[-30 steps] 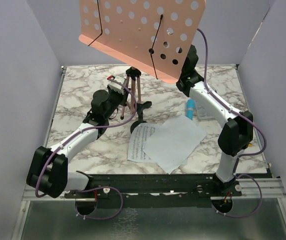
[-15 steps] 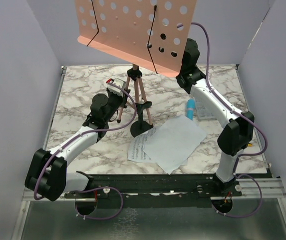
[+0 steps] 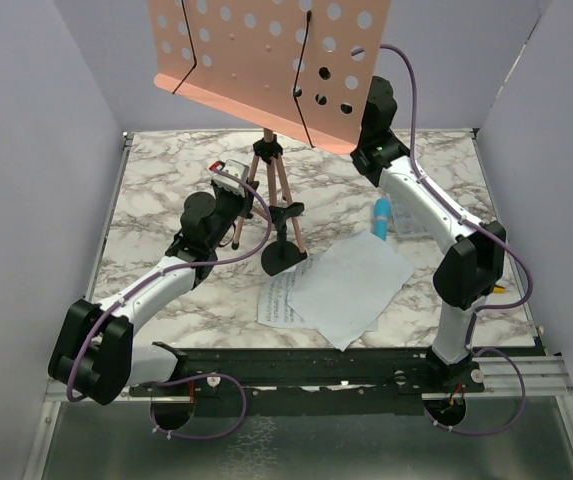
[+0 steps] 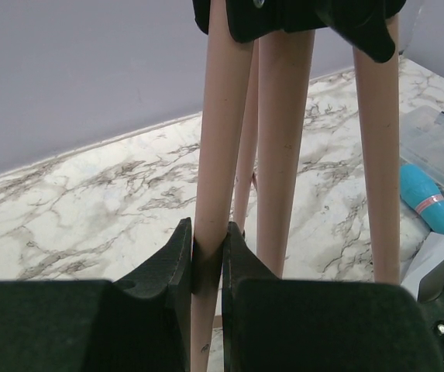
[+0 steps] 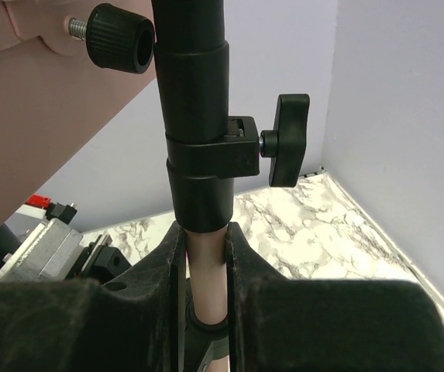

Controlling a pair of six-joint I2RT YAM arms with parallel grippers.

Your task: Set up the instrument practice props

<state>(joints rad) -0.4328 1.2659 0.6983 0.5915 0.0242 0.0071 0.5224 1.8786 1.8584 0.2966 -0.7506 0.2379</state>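
Note:
The pink hole-dotted music stand (image 3: 266, 60) is upright at the back of the table, its tripod legs (image 3: 271, 195) spread. My left gripper (image 4: 208, 248) is shut on one thin pink leg (image 4: 218, 139), about halfway up. My right gripper (image 5: 204, 248) is shut on the stand's pink pole, just under the black collar (image 5: 198, 147); in the top view the desk hides its fingers. Two white sheet-music pages (image 3: 351, 285) lie overlapped near the front. The blue microphone (image 3: 380, 215) lies to the right, and the black mic stand (image 3: 284, 255) is beside the tripod.
A clear plastic box (image 3: 413, 222) sits just right of the microphone, also seen as a clear box (image 4: 438, 136) in the left wrist view. Grey walls close in the marble table (image 3: 156, 190) on three sides. A clamp knob (image 5: 287, 139) sticks out of the collar.
The stand's desk has shifted left and up, sitting straighter. The tripod legs stand wider apart. My left gripper has stayed in place on the leg it holds.

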